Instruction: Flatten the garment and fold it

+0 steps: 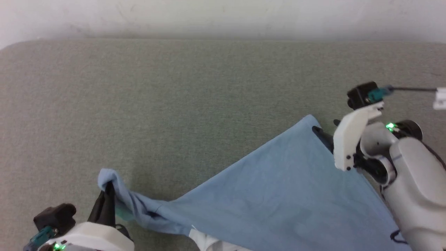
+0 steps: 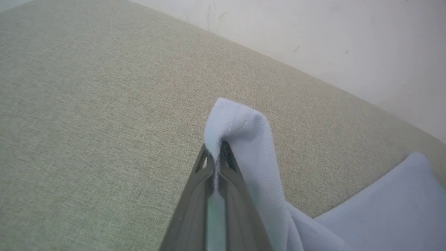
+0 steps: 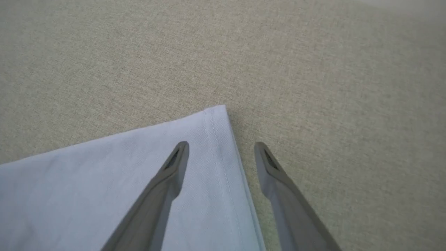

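While the left gripper [image 2: 216, 149] pinches the garment [image 1: 271, 202] at its bunched near-left end, note that the right gripper [image 3: 221, 150] stands wide open over its far-right corner, holding nothing

garment [image 1: 278, 202]: was light blue, with a white patch
surface [image 1: 174, 104]: was grey-green, finely woven
wall [image 1: 223, 14]: was off-white
right gripper [image 3: 221, 145]: had dark grey fingers [image 3: 163, 188]

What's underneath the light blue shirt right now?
The garment lies on the grey-green fabric surface, which shows beyond its edges. Anything beneath the cloth itself is covered. The right gripper stands open over its far corner.
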You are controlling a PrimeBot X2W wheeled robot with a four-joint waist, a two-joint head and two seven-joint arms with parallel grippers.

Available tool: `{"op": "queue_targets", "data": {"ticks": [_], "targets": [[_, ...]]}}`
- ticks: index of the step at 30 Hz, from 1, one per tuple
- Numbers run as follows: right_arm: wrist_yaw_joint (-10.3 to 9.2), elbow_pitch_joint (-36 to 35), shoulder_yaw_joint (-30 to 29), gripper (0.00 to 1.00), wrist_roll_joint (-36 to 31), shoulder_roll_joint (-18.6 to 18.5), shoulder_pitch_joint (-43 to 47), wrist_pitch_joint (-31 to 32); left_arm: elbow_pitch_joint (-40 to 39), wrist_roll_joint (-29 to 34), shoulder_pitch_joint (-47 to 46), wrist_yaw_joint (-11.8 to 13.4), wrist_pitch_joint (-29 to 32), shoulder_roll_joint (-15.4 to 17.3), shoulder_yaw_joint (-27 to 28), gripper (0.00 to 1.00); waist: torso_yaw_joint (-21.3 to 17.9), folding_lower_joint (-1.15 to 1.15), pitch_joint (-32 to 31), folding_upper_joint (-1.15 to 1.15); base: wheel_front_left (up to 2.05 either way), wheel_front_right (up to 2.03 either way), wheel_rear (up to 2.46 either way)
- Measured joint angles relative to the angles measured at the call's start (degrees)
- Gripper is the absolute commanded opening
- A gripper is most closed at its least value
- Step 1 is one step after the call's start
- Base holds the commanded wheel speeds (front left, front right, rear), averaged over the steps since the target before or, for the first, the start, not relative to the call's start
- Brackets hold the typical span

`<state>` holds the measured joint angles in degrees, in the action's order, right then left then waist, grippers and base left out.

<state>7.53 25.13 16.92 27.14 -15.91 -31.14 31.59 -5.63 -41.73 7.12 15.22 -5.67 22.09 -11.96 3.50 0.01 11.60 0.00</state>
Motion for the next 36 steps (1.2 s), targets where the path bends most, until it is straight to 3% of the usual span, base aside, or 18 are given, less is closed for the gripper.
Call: {"op": "queue_targets", "data": {"ticks": [11,12,13,14,15,19,22,29,32,36], "targets": [[-0.02,13.1,10.8,1.00,5.9,-2.0,-10.2,9.1,3.2,0.0,-3.8,-2.2,-1.5,-1.2,-1.3,0.00,3.7,-0.02,3.3,0.00,0.00,0.00,0.00],[-0.11,13.4,11.7,0.93,7.1,-2.2,-10.8,10.4,3.4,0.0,-3.8,-2.2,-1.5,-1.2,-1.2,0.00,3.9,-0.02,3.5,0.00,0.00,0.00,0.00],[-0.21,13.4,12.7,0.49,7.9,-2.6,-11.3,11.4,3.7,0.0,-3.8,-2.4,-1.8,-1.2,-1.3,0.00,4.1,-0.01,3.6,0.00,0.00,0.00,0.00],[-0.27,13.4,13.5,0.28,9.1,-2.9,-11.6,12.3,4.0,-0.1,-3.8,-2.6,-2.0,-1.2,-1.3,0.00,4.1,-0.01,3.6,0.00,0.00,0.00,0.00],[-0.33,13.4,14.0,0.00,10.6,-3.0,-11.9,13.2,4.3,-0.1,-3.8,-2.6,-2.0,-1.2,-1.3,0.00,4.1,-0.01,3.6,0.00,0.00,0.00,0.00],[-0.41,13.0,17.1,0.00,14.1,-3.4,-11.9,14.7,5.3,-0.1,-4.1,-3.2,-2.0,-1.3,-1.5,0.00,4.0,-0.01,2.9,0.00,0.00,0.00,0.00],[-0.41,12.1,18.6,0.00,15.5,-4.2,-11.6,12.2,5.8,-0.1,-4.7,-3.6,-2.0,-0.9,-1.6,0.00,3.9,-0.01,2.0,0.00,0.00,0.00,0.00],[-0.18,7.5,17.2,0.00,14.6,-6.9,-13.5,-6.3,4.7,2.3,-13.0,-4.6,1.0,4.4,-1.1,0.00,3.3,-0.01,-1.1,0.00,0.00,0.00,0.00],[-0.01,7.8,14.6,0.00,11.8,-8.4,-17.1,-12.3,5.1,2.9,-21.7,-5.7,3.6,6.4,-0.8,0.00,2.6,-0.01,-1.8,0.00,0.00,0.00,0.00],[0.01,10.5,10.1,0.00,7.2,-8.3,-23.3,-18.8,11.4,2.4,-35.4,-8.2,7.1,7.2,-0.6,0.00,1.1,-0.01,-1.8,0.00,0.00,0.00,0.00]]}}
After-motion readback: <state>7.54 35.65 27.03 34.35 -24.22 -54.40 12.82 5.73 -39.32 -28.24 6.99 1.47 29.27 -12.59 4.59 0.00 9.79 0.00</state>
